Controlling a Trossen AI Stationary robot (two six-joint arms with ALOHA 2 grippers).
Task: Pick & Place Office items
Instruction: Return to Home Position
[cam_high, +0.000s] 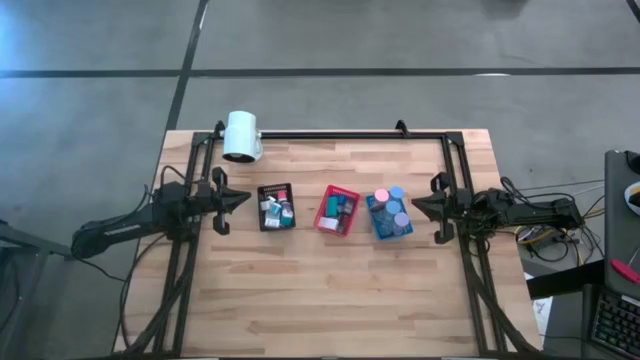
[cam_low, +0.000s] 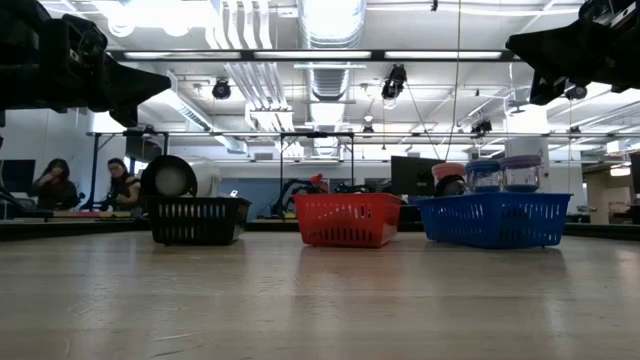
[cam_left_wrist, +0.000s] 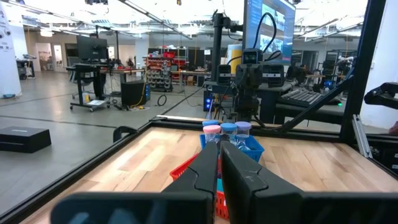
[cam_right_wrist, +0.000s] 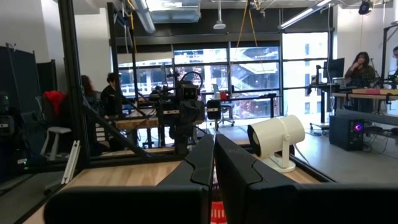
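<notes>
Arms first: both are pulled back to their own sides of the table and stretched out level, pointing at each other across the row of trays. The left gripper sits just beside the black tray on its outer side, not touching it. The right gripper does the same next to the blue tray. Both have their fingers pressed together with nothing between them; each wrist view shows only a thin slit. In the low view they hang up in the top corners, well above the tabletop.

The office items all sit inside the three trays lined up across the middle of the wooden table, black, then the red tray, then blue. The pink and blue caps are piled in the blue one and poke up over its rim.

The surface is light wood planks with a black frame rail round the back and sides. The white cylinder stands at the back left, behind the black tray. The room is a big open lab with a grey floor, ceiling ducts and desks with monitors, and a person is seated far off.

The front half of the table is open wood, and there are small gaps between the trays.
</notes>
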